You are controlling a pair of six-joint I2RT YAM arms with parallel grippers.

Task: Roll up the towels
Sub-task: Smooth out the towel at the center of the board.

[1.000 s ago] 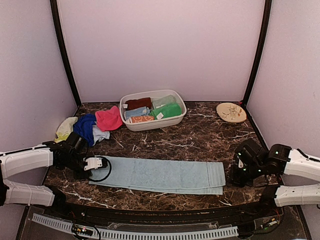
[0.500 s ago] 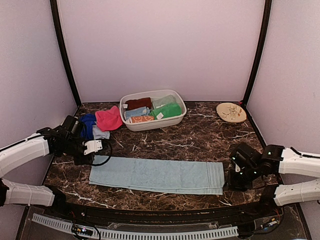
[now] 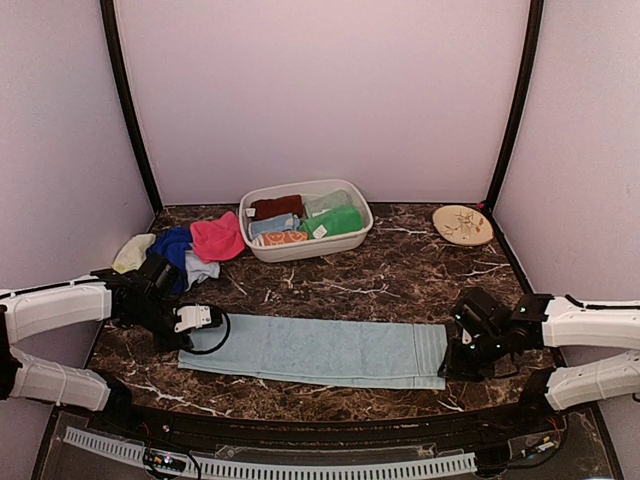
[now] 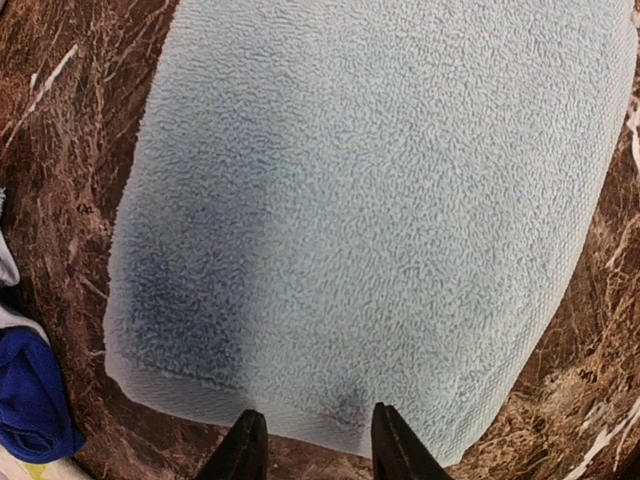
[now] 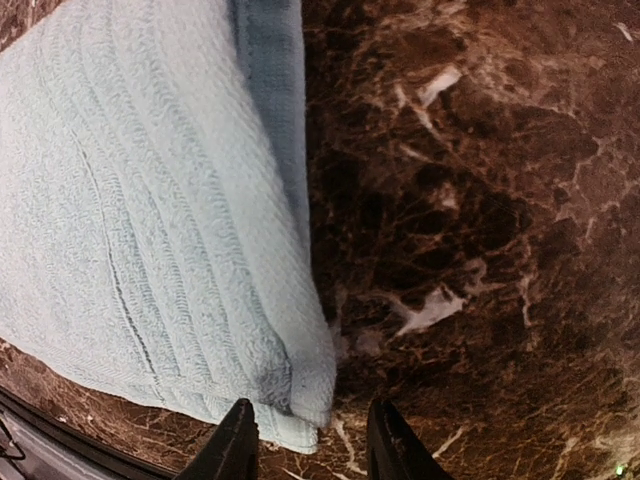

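Observation:
A long pale blue towel [image 3: 315,350] lies flat, folded lengthwise, across the near part of the marble table. My left gripper [image 3: 200,318] is at its left end. In the left wrist view the left gripper [image 4: 315,445] is open, its tips just off the end edge of the towel [image 4: 370,200]. My right gripper [image 3: 452,355] is at the towel's right end. In the right wrist view the right gripper [image 5: 310,428] is open, with the near corner of the towel [image 5: 150,230] lying between the jaws, not pinched.
A heap of loose towels lies at the back left: pink [image 3: 217,238], royal blue [image 3: 172,250] and a pale yellow one [image 3: 131,252]. The white tub [image 3: 310,246] behind the middle holds rolled towels, among them dark red [image 3: 276,207] and green [image 3: 335,221]. A round tan plate [image 3: 462,224] sits back right.
My right gripper has opened and lowered to the towel's right corner. My left gripper swung back off the towel's end, then returned to it, opening slightly.

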